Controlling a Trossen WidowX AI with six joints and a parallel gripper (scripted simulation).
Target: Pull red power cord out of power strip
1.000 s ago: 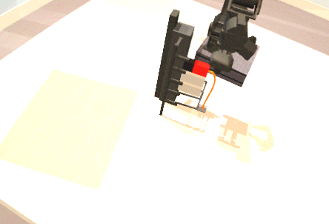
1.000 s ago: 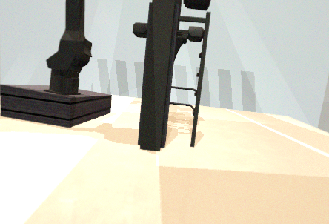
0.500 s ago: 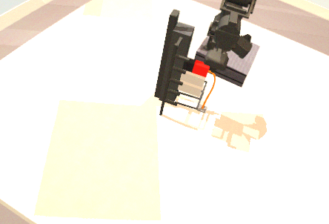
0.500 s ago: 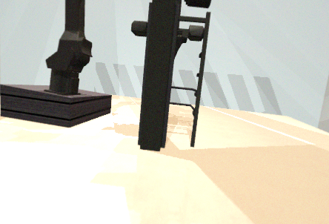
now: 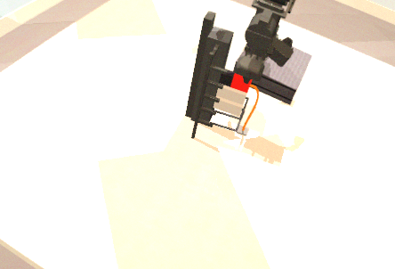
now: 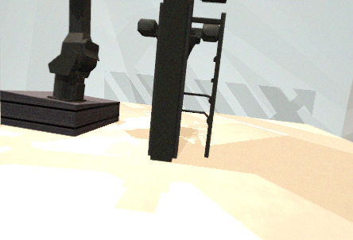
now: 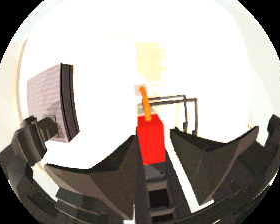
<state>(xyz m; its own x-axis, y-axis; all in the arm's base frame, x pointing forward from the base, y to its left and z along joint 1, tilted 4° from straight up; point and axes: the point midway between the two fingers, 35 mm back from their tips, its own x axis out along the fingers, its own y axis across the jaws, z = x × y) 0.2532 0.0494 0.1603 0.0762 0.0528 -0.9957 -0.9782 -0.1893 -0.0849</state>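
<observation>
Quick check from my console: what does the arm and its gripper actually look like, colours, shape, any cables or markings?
The arm is dark charcoal grey throughout, built of blocky, faceted links with rounded joint housings. It rises from a dark, stepped rectangular base. The gripper has two dark, wedge-shaped fingers that taper to points. No cables, labels or markings show on it.
</observation>
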